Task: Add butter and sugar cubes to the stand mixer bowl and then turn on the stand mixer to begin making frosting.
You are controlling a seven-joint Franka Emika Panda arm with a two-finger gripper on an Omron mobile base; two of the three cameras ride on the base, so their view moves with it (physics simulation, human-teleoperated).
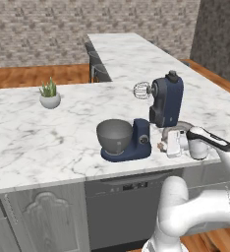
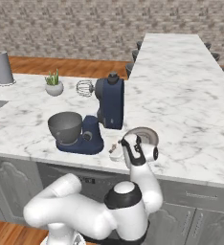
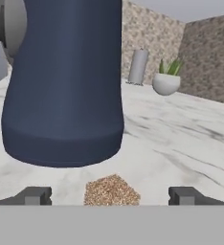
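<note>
Nearest the hand camera, a speckled brown lump [image 3: 111,190], probably a sugar cube, lies on the marble counter [image 3: 181,143] between the spread fingertips of the gripper [image 3: 111,195], whose jaws stand open and empty; the pickup step seems in hand, so next comes lowering and closing; the stand mixer [image 1: 154,115] rises just beyond, head tilted back; the base views add the stand mixer bowl [image 1: 114,135] at its left end and a grey plate [image 2: 145,135] to the right.

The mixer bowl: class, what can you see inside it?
The mixer bowl sits on the blue mixer's base, the head tilted back and the whisk raised clear. The upper inner wall looks bare grey. The near rim covers the bottom, so anything lying there cannot be seen.
</note>
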